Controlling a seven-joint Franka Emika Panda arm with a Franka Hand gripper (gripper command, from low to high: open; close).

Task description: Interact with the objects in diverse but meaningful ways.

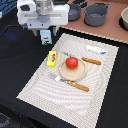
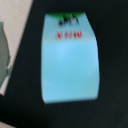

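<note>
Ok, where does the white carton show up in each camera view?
Exterior view: the white carton stands on the dark tabletop under the claw, just beyond the placemat's far corner.
Wrist view: the carton fills the middle.
Shared landmark: the placemat edge beside it.

The tomato point(image 1: 72, 62) is red. The plate point(image 1: 80, 74) is tan. The packet point(image 1: 51, 58) is yellow. The carton point(image 2: 70, 60) is light blue with green and red print. The mat point(image 1: 45, 87) has thin stripes. The tabletop point(image 1: 20, 55) is black.
</note>
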